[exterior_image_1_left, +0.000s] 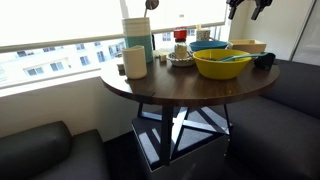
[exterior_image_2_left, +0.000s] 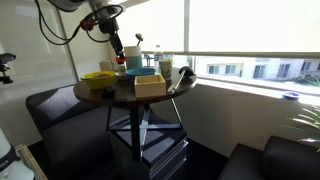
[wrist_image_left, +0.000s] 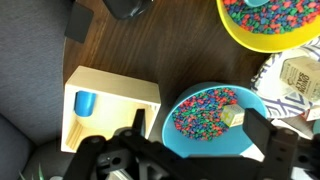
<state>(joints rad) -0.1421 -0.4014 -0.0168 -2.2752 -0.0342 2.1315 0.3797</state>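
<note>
In the wrist view my gripper (wrist_image_left: 197, 122) is open above a blue bowl (wrist_image_left: 190, 140) filled with small coloured beads. A pale cube (wrist_image_left: 232, 117) lies on the beads close to my right finger (wrist_image_left: 258, 128), and nothing is held between the jaws. To the left of the bowl stands a light wooden box (wrist_image_left: 110, 95) with a blue cup (wrist_image_left: 85, 102) inside it. A yellow bowl (wrist_image_left: 275, 20) of the same beads lies beyond. In both exterior views the gripper (exterior_image_1_left: 245, 8) (exterior_image_2_left: 118, 45) hangs well above the round dark wooden table (exterior_image_1_left: 150, 88).
The table also carries a white cup (exterior_image_1_left: 135, 62), a tall teal and white canister (exterior_image_1_left: 137, 38), a black object (exterior_image_1_left: 264, 60) and several small items near the window. A printed carton (wrist_image_left: 295, 75) sits right of the blue bowl. Dark sofas (exterior_image_1_left: 40, 150) surround the table.
</note>
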